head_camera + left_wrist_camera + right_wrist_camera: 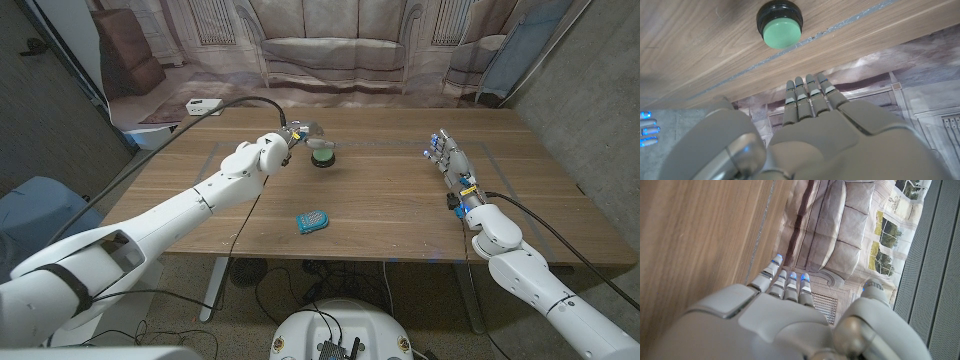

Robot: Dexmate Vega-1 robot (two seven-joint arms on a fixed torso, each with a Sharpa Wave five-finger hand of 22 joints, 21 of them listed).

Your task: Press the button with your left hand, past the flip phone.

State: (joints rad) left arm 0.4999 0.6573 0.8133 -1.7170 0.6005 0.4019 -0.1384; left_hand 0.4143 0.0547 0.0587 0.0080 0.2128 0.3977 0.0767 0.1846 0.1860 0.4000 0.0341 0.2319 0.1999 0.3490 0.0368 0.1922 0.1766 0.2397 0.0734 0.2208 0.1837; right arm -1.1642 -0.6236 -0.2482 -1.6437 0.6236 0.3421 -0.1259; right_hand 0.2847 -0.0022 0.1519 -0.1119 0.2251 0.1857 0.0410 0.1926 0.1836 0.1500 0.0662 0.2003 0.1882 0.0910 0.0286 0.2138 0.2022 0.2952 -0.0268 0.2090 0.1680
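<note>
Nearest us lies the blue phone (312, 221), mid-table. Past it sits the green button (323, 155); our left hand (299, 135) hovers just beside it, fingers (805, 100) straight together, holding nothing. Our right hand (447, 158) stands apart, fingers extended, empty.

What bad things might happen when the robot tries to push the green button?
The left hand hangs just beside the button, not over it, so it may come down on the table and miss. Its fingers are straight and close together; a slanted push might slide the button instead of pressing it.
</note>
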